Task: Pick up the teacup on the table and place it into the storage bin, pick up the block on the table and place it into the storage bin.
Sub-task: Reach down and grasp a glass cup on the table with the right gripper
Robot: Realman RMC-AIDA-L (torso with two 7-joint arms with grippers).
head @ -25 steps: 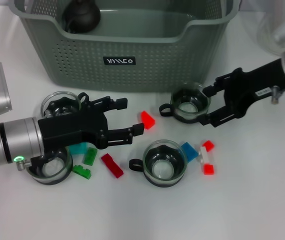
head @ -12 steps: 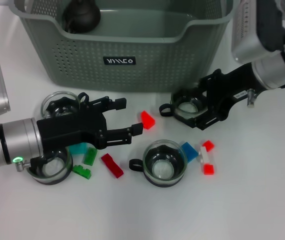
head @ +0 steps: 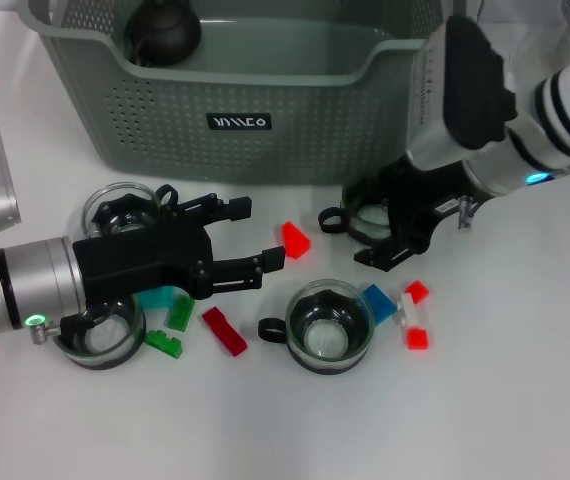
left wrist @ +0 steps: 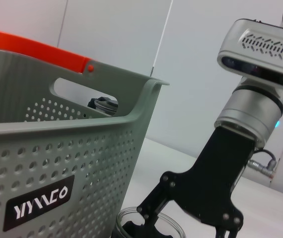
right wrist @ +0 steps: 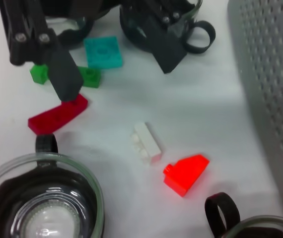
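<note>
**Right gripper down at a teacup beside the bin; left gripper open over the blocks**

On the robot's left, the left gripper (head: 250, 240) hovers low over the table (head: 525, 400) with its two black fingers spread apart and nothing between them. Its fingertips point toward a red wedge block (head: 294, 239). Two glass teacups sit partly under that arm: one near the bin (head: 117, 208) and one nearer the robot (head: 102, 335). Around them lie a teal block (head: 160, 297), two green blocks (head: 171, 327) and a long red block (head: 224, 331).

In the middle, a third teacup (head: 330, 325) stands upright with its dark handle toward the left arm. The storage bin (head: 235, 100) sits at the far side of the table, a dark round object (head: 163, 30) inside it.

Further right, a blue block (head: 379, 302), a white block (head: 406, 305) and two small red blocks (head: 416, 316) lie close together. The right gripper (head: 397, 222) reaches down onto a fourth teacup (head: 370, 216) just in front of the bin; its fingers have not closed on the glass.
</note>
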